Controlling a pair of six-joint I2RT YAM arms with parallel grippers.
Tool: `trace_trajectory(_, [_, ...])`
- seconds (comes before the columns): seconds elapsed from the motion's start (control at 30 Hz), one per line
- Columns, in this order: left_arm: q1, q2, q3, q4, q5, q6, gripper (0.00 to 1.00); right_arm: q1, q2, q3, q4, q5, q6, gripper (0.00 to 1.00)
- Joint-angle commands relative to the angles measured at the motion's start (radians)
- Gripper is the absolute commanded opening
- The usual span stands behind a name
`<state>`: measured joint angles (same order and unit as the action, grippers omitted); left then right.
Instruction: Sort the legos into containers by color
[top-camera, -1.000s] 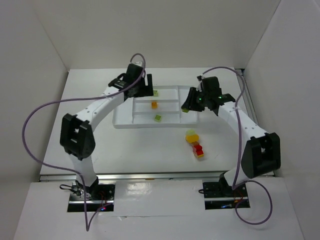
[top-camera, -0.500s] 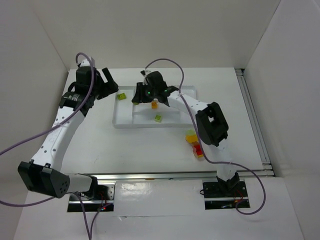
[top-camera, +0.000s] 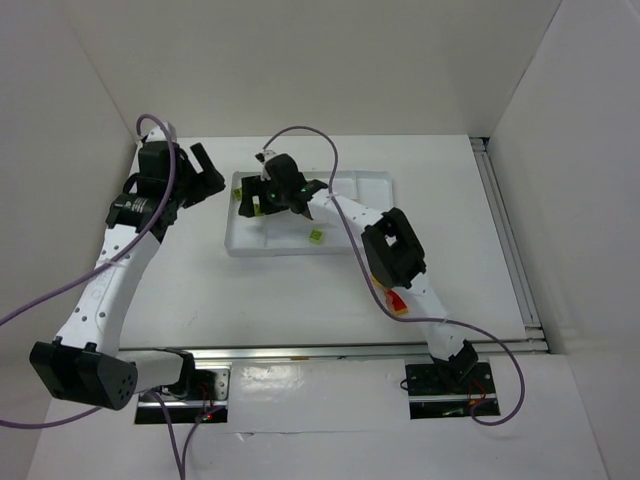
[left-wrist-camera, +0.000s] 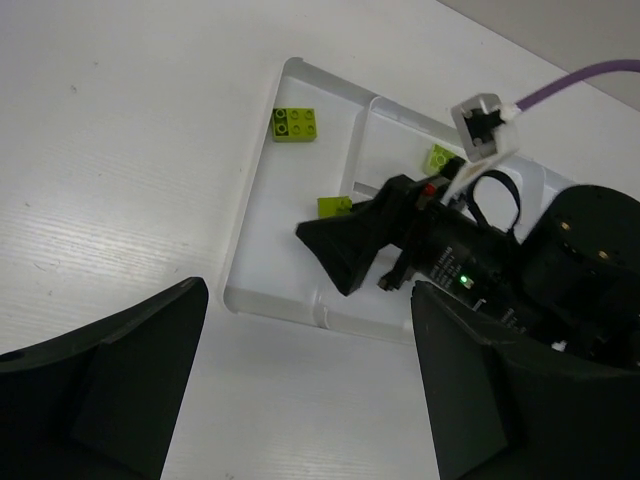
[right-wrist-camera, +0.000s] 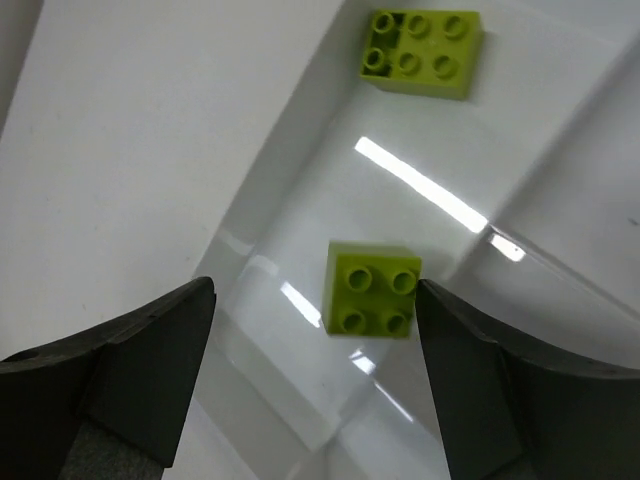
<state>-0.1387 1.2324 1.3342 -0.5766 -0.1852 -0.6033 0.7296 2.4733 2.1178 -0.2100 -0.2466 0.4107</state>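
Hanging over the far-left section of the white tray (left-wrist-camera: 240, 230), the right gripper (right-wrist-camera: 313, 330) has its jaws spread wide and grasping nothing. A square lime brick (right-wrist-camera: 372, 290) lies loose on the tray floor between them, and a longer lime brick (right-wrist-camera: 422, 40) sits in the section's far corner.

A sideways pull-out at this height could clip the square brick, or catch the tray's left wall or the ridge on the right and drag the light tray. A straight lift looks safer.

The right arm's elbow hangs over the red and yellow bricks (top-camera: 398, 302) on the table (top-camera: 250, 300), so a low retreat might sweep them.

The left gripper (left-wrist-camera: 308, 340), jaws also released and empty, hovers just left of the tray. Moving in now risks arm contact. Open room lies left of and nearer than the tray.
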Motion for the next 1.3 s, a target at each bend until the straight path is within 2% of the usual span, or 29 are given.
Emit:
trace_trajectory(0.0, [0.014, -0.024, -0.004, 0.012, 0.003, 0.025, 0.93, -0.012, -0.224, -0.164, -0.055, 0.209, -0.05, 0.87])
trace_trajectory(0.1, [0.014, -0.013, -0.013, 0.012, -0.008, 0.034, 0.93, -0.002, -0.344, -0.339, -0.013, 0.273, -0.062, 0.87])
trace_trajectory(0.17, [0.024, -0.002, -0.026, 0.024, -0.008, 0.034, 0.93, -0.002, -0.326, -0.34, 0.006, 0.21, -0.053, 0.85])
trace_trajectory(0.27, [0.024, 0.007, -0.026, 0.024, -0.008, 0.034, 0.92, -0.012, -0.26, -0.219, 0.003, 0.155, -0.053, 0.82])
trace_trajectory(0.37, [0.024, -0.002, -0.026, 0.024, -0.008, 0.034, 0.92, -0.002, -0.206, -0.128, -0.083, 0.173, -0.053, 0.8])
trace_trajectory(0.4, [0.024, -0.002, -0.026, 0.024, -0.008, 0.043, 0.92, -0.002, -0.229, -0.143, -0.094, 0.225, -0.041, 0.8])
trace_trajectory(0.53, [0.024, -0.002, -0.036, 0.035, 0.003, 0.053, 0.92, 0.019, -0.373, -0.393, -0.066, 0.412, 0.022, 0.79])
trace_trajectory(0.57, [0.024, 0.009, -0.036, 0.035, 0.013, 0.053, 0.92, 0.03, -0.399, -0.424, -0.077, 0.511, 0.034, 0.8])
trace_trajectory(0.77, [0.024, 0.019, -0.058, 0.044, 0.035, 0.053, 0.91, 0.03, -0.482, -0.574, -0.224, 0.658, 0.134, 0.83])
trace_trajectory(1.07, [0.014, 0.029, -0.067, 0.054, 0.035, 0.062, 0.91, 0.001, -0.478, -0.625, -0.224, 0.616, 0.158, 0.83])
trace_trajectory(1.27, [0.014, 0.038, -0.067, 0.054, 0.035, 0.062, 0.91, -0.021, -0.442, -0.634, -0.183, 0.541, 0.158, 0.78])
